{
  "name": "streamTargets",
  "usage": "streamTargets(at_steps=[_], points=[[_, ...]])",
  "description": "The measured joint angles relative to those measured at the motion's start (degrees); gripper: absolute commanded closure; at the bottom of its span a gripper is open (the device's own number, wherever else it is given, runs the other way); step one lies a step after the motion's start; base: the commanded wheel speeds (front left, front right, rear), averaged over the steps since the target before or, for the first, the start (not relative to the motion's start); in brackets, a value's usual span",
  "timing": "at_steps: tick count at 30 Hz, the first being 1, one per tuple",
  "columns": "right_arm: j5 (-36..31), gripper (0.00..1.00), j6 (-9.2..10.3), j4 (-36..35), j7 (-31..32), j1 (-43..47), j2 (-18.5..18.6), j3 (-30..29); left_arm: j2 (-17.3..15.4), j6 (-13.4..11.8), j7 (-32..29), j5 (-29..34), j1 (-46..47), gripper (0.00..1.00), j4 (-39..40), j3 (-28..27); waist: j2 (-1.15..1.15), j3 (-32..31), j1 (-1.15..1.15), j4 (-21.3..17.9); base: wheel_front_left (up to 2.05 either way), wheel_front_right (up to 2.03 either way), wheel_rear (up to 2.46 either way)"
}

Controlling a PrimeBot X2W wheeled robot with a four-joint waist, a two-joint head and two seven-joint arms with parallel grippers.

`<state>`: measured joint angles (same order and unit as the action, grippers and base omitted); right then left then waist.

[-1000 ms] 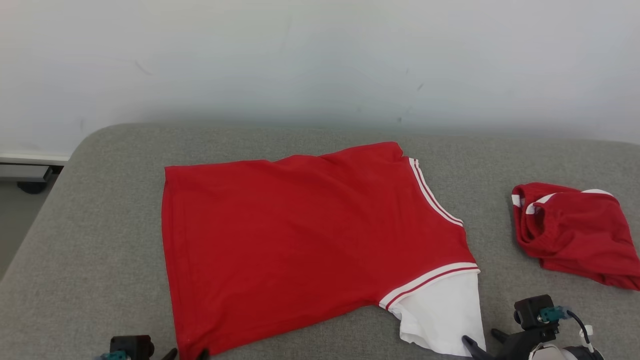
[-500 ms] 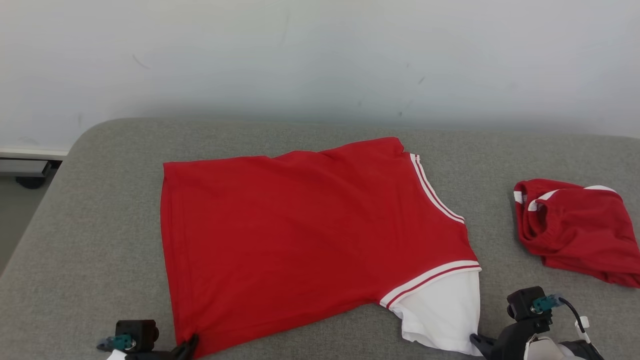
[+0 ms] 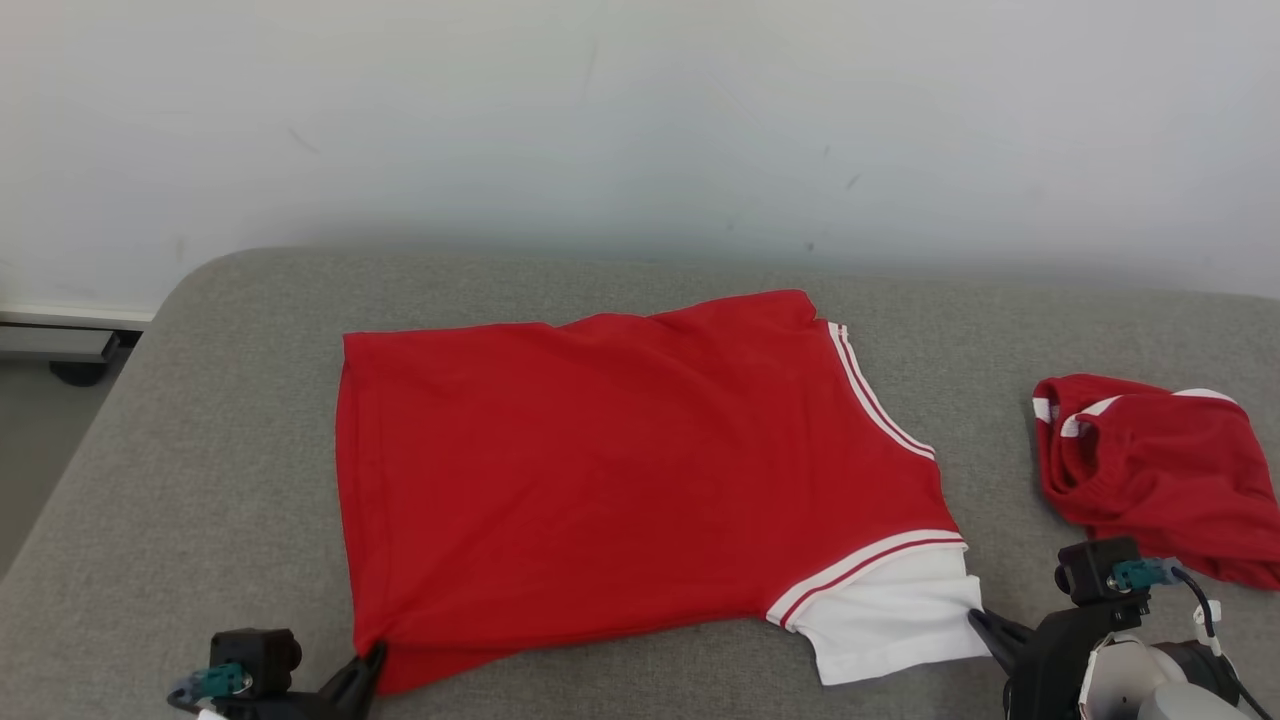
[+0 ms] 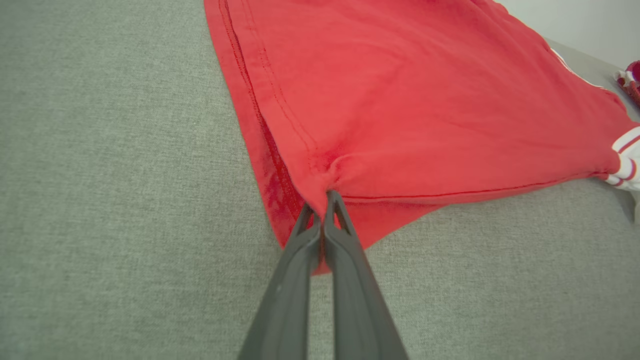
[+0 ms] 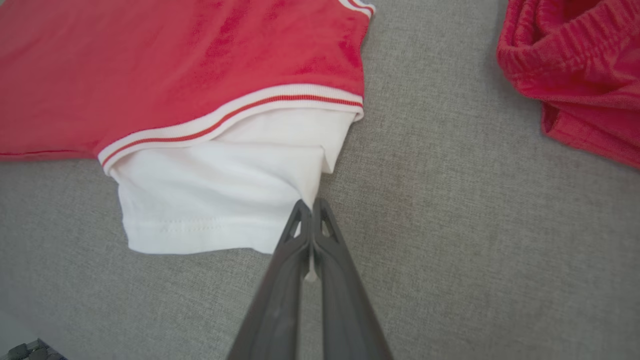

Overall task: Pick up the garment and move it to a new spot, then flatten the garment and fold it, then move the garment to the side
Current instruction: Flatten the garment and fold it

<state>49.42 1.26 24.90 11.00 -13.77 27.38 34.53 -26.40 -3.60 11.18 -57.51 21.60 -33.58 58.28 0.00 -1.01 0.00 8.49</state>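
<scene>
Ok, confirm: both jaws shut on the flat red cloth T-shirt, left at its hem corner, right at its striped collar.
Not the collar: the right wrist view shows the right gripper, jaws shut, on the white sleeve of the flat red T-shirt. The left gripper does hold the hem corner.

Garment [image 3: 620, 470]: smooth matt red knit, white sleeve with ribbed trim at 5 o'clock. Grey pad [image 3: 200, 480]: coarse matt weave. Red bundle [image 3: 1160, 480] at 3 o'clock: rougher cloth. Left gripper [image 4: 320, 200] fingers [image 4: 292, 290]: dark matt plastic.

Left gripper [image 4: 320, 205] pinched on red garment [image 4: 400, 100] hem corner, grey cushion [image 4: 100, 200] beneath.
</scene>
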Motion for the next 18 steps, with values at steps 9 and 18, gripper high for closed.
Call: streamTargets(at_steps=[9, 18], points=[[0.6, 1.00, 0.00, -3.4, 0.1, -3.7, 0.0, -1.3, -3.8, 1.2, -0.1, 2.5, 1.6, 1.00, 4.4, 0.4, 0.00, 1.3, 0.00, -2.4, 0.00, 0.00, 0.00], [2.9, 1.00, 0.85, -0.7, 5.5, -20.8, -3.8, -3.6, -6.4, 9.7, -8.2, -2.7, 19.6, 1.00, 4.1, -5.3, 0.00, 6.6, 0.01, -5.5, 0.00, 0.00, 0.00]])
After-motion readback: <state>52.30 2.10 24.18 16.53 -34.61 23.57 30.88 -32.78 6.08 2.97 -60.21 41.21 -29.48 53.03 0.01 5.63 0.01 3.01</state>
